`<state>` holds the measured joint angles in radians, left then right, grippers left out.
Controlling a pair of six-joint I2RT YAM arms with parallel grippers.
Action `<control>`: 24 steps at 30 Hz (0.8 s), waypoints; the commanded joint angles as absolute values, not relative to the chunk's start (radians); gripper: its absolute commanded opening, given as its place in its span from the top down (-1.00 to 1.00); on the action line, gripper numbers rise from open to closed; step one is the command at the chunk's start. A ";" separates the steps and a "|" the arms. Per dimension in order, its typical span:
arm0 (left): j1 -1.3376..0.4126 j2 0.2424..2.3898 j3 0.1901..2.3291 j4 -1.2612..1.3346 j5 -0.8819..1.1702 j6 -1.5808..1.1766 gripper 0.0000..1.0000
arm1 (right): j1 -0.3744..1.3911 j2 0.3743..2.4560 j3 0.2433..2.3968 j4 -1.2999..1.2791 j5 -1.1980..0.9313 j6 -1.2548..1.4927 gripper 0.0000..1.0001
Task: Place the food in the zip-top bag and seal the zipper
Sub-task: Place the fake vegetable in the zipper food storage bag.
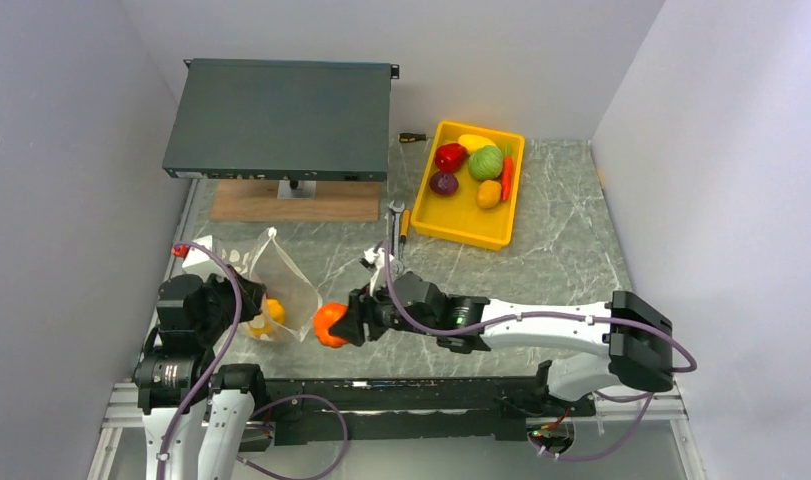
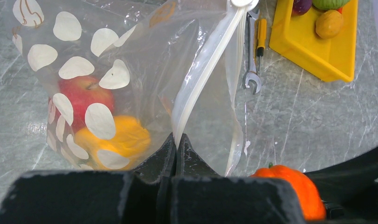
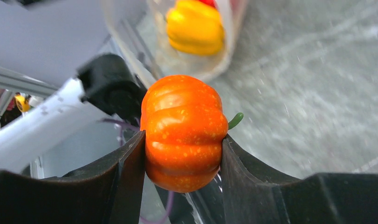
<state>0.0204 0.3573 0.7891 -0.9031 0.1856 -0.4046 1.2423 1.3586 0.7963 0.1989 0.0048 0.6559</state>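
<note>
The dotted clear zip-top bag [image 1: 276,285] stands open at the table's front left, and it also shows in the left wrist view [image 2: 107,79]. A red apple [image 2: 82,95] and a yellow pepper [image 2: 124,137] lie inside it. My left gripper [image 2: 176,140] is shut on the bag's whitish zipper [image 2: 201,70] at the mouth edge. My right gripper [image 3: 183,140] is shut on an orange pumpkin [image 3: 183,130], held just right of the bag's mouth [image 1: 330,323]. More food lies in the yellow tray [image 1: 461,225]: a red fruit [image 1: 449,156], a green cabbage [image 1: 486,162], a purple one, a carrot.
A dark flat box [image 1: 279,118] on a wooden board stands at the back left. A wrench [image 2: 250,70] and a screwdriver [image 2: 261,35] lie between the bag and the tray. Another screwdriver [image 1: 412,138] lies just left of the tray's back corner.
</note>
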 commanded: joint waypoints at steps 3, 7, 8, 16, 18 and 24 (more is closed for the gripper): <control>0.025 0.340 0.792 -0.871 0.165 -0.406 1.00 | 1.291 1.441 1.037 0.169 0.130 0.541 1.00; 0.025 0.334 0.791 -0.871 0.161 -0.408 1.00 | 1.295 1.512 1.131 0.152 0.172 0.536 1.00; 0.025 0.330 0.792 -0.871 0.159 -0.409 1.00 | 1.295 1.535 1.152 0.145 0.193 0.541 1.00; 0.025 0.324 0.790 -0.868 0.167 -0.405 1.00 | 1.296 1.719 1.300 0.161 0.252 0.616 1.00; 0.025 0.323 0.790 -0.868 0.170 -0.403 1.00 | 1.295 1.754 1.337 0.159 0.270 0.632 1.00; 0.025 0.313 0.789 -0.868 0.169 -0.403 1.00 | 1.295 1.841 1.413 0.176 0.298 0.648 1.00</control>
<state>0.0204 0.3286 0.7891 -0.9031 0.1673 -0.4053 1.2915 1.8118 1.3296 0.1356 0.2539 0.6212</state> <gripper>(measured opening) 0.013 0.525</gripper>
